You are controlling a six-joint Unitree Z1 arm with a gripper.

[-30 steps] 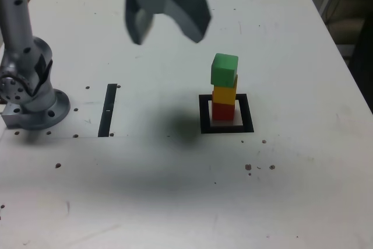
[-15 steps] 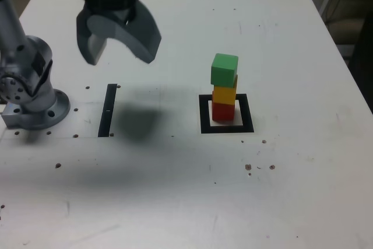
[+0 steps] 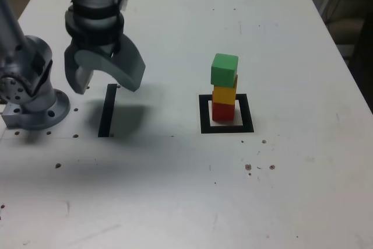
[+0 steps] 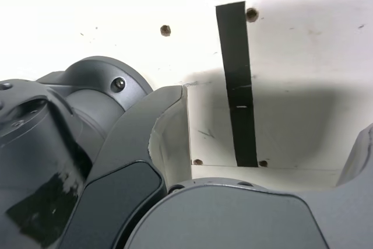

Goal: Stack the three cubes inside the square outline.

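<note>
Exterior view: tool (image 3: 104,77) jaws wide, empty, above black strip (image 3: 107,109), well apart from stack. Green cube (image 3: 224,70) on yellow (image 3: 224,94) on red (image 3: 222,111) inside square outline (image 3: 226,126). Stack looks done; retreat well clear, avoid bumping skewed green cube.

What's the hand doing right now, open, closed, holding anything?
Hand: open and empty, above the black strip, well clear of the stacked cubes.

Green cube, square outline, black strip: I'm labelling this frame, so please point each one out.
green cube (image 3: 224,69), exterior view, front face.
square outline (image 3: 204,115), exterior view, bare left bar.
black strip (image 4: 239,91), wrist view, mid-length.
</note>
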